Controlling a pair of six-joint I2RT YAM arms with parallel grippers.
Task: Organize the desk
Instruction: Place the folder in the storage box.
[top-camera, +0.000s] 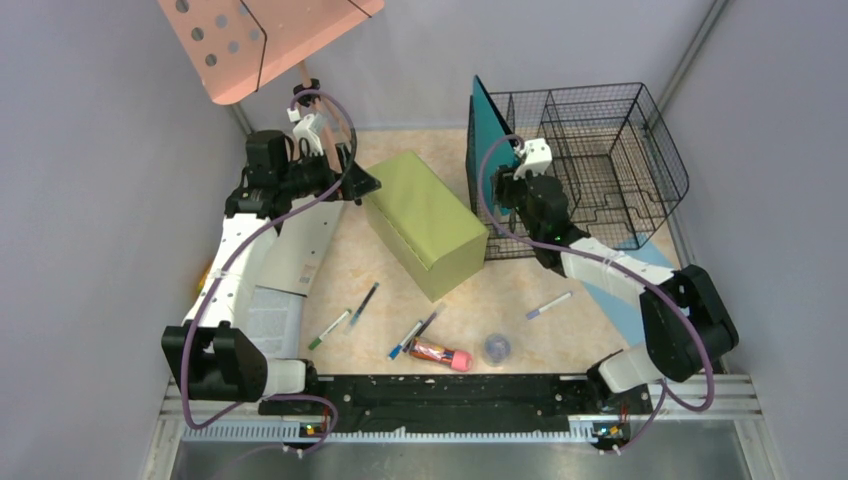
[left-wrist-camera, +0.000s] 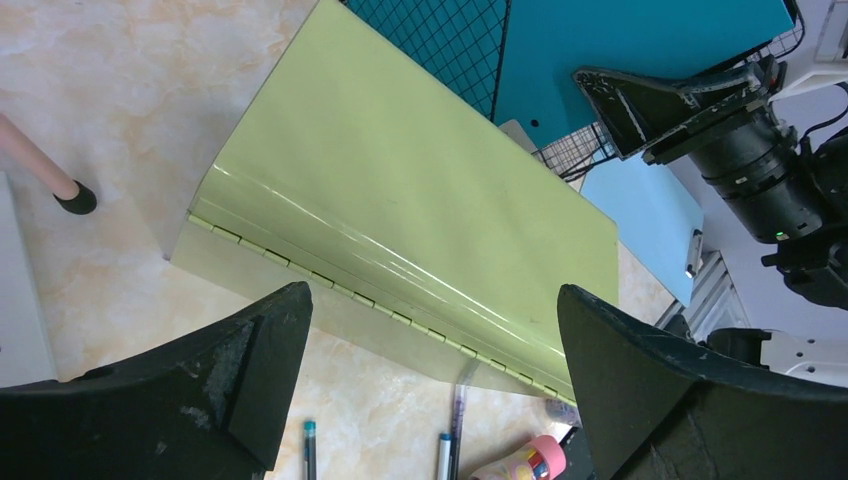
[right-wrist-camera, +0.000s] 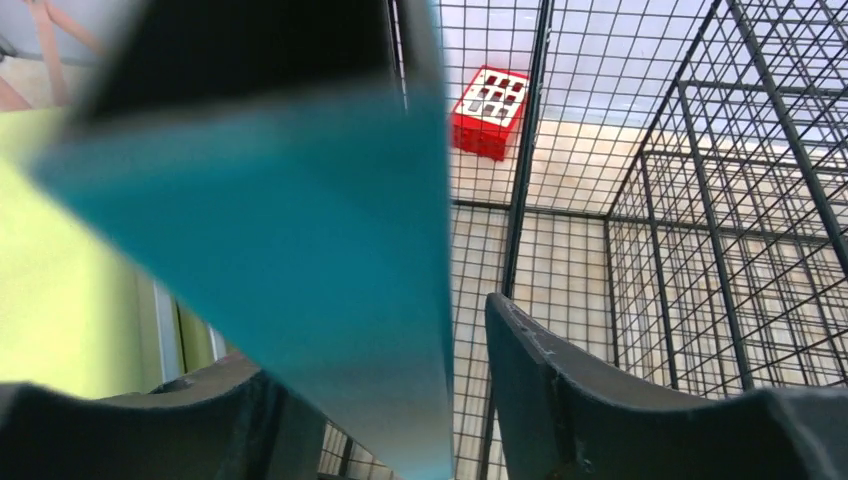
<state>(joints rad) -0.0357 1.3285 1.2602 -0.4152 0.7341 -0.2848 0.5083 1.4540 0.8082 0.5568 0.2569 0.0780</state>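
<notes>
**Desk cluttered, teal sheet at the basket**

Pens (top-camera: 329, 328) lie at lower centre on the desk (top-camera: 505, 300) (rigid slab filling mid-frame): light, thin, probably slippery, so pinch mid-barrel. Left gripper (left-wrist-camera: 432, 300) gapes wide over the olive box (top-camera: 425, 218). Right gripper (right-wrist-camera: 370, 350) has jaws apart around the teal sheet (right-wrist-camera: 300, 250), with one finger clear of it. The sheet looks thin, so take it by the edge. Wire basket (top-camera: 662, 135) sits upper right, with tight walls.

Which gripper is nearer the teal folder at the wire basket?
Right. The right gripper straddles the teal folder at the wire basket; the left gripper hovers open across the green box, well apart.
</notes>
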